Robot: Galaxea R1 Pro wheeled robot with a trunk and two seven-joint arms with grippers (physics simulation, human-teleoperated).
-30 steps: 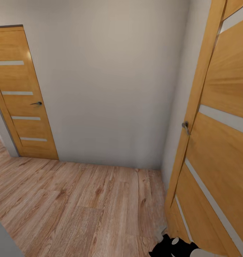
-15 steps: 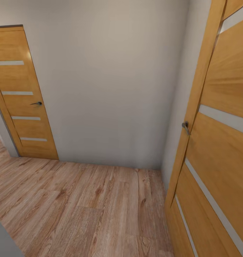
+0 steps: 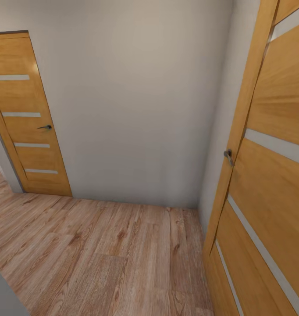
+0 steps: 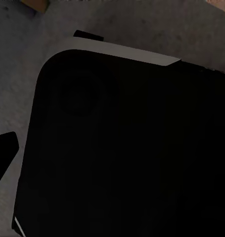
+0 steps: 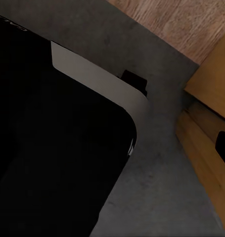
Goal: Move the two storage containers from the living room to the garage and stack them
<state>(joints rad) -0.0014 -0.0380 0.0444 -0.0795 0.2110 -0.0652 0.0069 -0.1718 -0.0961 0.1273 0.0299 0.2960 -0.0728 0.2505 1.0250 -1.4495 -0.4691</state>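
The two storage containers are out of view. I face a corner of a hallway with a light wood plank floor (image 3: pixel 101 250) and a plain grey wall (image 3: pixel 136 109). In the left wrist view my black base (image 4: pixel 127 148) lies over a dark grey matte surface (image 4: pixel 142 29), and one dark fingertip (image 4: pixel 3 153) pokes in at the picture's edge. The right wrist view has the same black base (image 5: pixel 58 148), a grey surface (image 5: pixel 161 163), and a dark fingertip (image 5: pixel 224 148) at the edge. Neither view lets me judge how the jaws stand.
A shut wooden slatted door (image 3: pixel 29 118) stands at the far left. A second wooden door (image 3: pixel 272 175) with a metal handle (image 3: pixel 228 156) is close on my right. In the right wrist view, wood planks (image 5: pixel 181 24) and a door's edge (image 5: pixel 206 138) border the grey surface.
A black part of my right arm that showed at the lower right of the head view one second ago has dropped out of the picture. The room has not shifted.
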